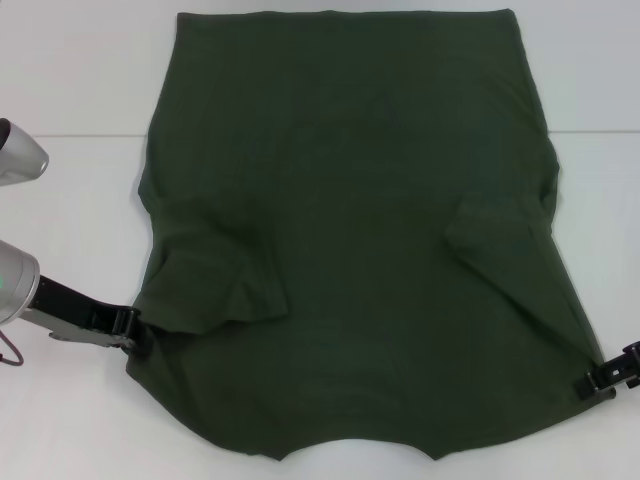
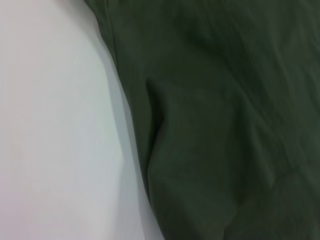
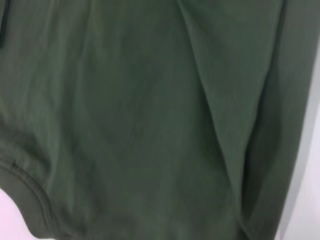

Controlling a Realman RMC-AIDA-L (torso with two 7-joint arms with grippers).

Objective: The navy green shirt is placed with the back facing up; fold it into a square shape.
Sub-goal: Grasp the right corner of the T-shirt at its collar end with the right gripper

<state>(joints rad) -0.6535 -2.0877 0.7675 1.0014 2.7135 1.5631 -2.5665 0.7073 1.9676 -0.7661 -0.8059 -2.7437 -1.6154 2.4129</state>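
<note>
While both grippers meet its near corners, the navy green shirt (image 1: 350, 230) lies flat.

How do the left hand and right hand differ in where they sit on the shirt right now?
The left hand sits at the navy green shirt's left edge, with much of its arm showing; the right hand sits at the right edge, slightly nearer the robot, with only its black tip in frame. Both are at the near shoulder corners, beside the folded-in sleeves.
</note>
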